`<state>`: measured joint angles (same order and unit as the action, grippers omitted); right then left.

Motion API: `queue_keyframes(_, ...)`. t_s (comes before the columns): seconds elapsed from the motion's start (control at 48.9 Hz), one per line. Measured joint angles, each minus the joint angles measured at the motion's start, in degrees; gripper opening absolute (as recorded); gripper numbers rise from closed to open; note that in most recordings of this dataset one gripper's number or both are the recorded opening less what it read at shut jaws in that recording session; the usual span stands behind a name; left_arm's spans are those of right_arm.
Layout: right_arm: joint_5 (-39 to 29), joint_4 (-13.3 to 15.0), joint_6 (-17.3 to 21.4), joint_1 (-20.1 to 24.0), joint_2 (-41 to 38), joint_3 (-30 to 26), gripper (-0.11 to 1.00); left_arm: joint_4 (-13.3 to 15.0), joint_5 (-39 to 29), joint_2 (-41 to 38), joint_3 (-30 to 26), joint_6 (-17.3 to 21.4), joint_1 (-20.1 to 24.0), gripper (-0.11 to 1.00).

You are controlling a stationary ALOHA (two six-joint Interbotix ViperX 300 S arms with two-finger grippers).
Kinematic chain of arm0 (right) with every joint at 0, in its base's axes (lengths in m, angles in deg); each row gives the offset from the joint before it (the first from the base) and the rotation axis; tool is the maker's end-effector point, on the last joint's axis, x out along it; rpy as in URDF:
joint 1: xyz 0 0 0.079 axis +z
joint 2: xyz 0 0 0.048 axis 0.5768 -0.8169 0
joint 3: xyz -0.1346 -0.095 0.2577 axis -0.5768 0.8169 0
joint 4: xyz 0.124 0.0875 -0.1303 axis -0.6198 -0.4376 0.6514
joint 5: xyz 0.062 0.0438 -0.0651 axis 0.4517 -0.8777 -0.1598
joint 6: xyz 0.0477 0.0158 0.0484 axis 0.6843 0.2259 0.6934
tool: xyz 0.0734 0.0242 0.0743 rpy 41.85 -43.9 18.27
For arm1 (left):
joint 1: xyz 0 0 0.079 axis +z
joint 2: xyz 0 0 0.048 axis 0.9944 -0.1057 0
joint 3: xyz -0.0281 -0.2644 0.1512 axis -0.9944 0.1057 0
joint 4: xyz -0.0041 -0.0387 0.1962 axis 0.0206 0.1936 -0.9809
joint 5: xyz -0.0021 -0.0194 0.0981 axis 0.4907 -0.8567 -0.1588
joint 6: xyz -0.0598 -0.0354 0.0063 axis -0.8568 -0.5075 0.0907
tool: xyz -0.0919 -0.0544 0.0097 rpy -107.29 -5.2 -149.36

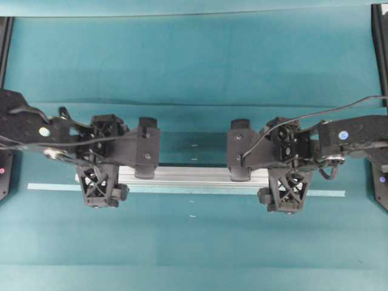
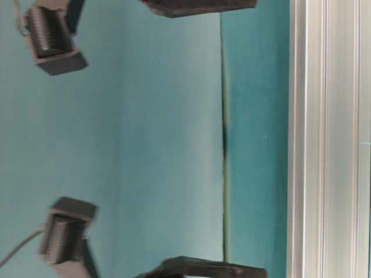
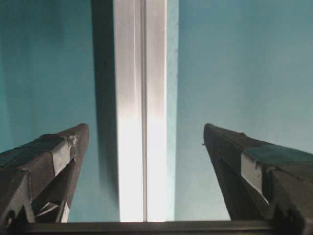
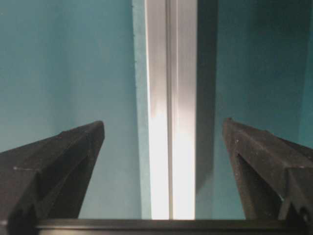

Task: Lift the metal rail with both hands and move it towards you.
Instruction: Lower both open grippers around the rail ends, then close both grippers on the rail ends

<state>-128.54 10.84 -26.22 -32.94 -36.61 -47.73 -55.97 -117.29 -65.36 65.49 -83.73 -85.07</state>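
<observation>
The metal rail (image 1: 194, 176), a long grooved silver bar, lies across the middle of the teal table, flush against a thin pale tape strip (image 1: 54, 187). My left gripper (image 1: 102, 162) straddles its left end and my right gripper (image 1: 287, 163) its right end. In the left wrist view the rail (image 3: 141, 122) runs between the left gripper's (image 3: 145, 128) wide-apart fingers, with teal table showing on both sides. The right wrist view shows the same: rail (image 4: 171, 98) centred in the right gripper (image 4: 164, 122), with neither finger touching it. Both are open.
The teal mat (image 1: 194, 60) covers the table, with a seam (image 2: 224, 133) behind the rail (image 2: 327, 139). Black arm bases stand at the left edge (image 1: 6, 176) and the right edge (image 1: 382, 182). A black cable (image 1: 339, 109) trails from the right arm.
</observation>
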Motion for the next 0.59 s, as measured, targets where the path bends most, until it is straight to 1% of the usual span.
queue_keyframes(0.287,6.15,0.00,0.00,0.00,-1.93,2.64,1.00,-0.18,4.31,-4.04,1.05,-0.09,0.18,0.99)
queue_keyframes(0.594,13.18,0.00,0.18,-0.09,-6.68,5.45,1.00,0.00,10.55,-8.70,3.25,-0.09,0.70,0.99)
